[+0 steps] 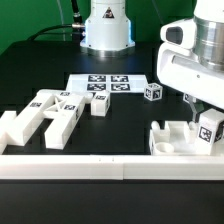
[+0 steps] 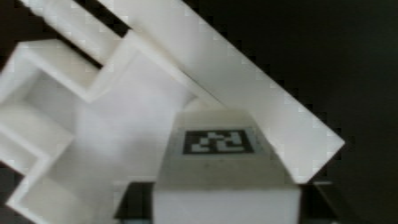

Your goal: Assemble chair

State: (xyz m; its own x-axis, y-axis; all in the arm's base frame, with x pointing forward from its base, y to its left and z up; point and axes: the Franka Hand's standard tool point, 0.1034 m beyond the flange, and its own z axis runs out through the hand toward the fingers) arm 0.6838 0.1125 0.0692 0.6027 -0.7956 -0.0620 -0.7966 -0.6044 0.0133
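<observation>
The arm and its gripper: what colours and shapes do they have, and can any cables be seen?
The arm is white and rounded, with small dark details near its base. The gripper has a boxy white housing under a silver band; its fingers look dark and slim. Thin cables seem to run behind the base.

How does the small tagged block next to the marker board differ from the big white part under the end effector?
Size: the small block is a compact cube, while the big part is wide and low with raised sections.
Place: the small block stands alone beside the marker board, clear of the arm, while the big part lies at the exterior view's right, directly under the end effector.
Shared: both are white plastic.
</observation>
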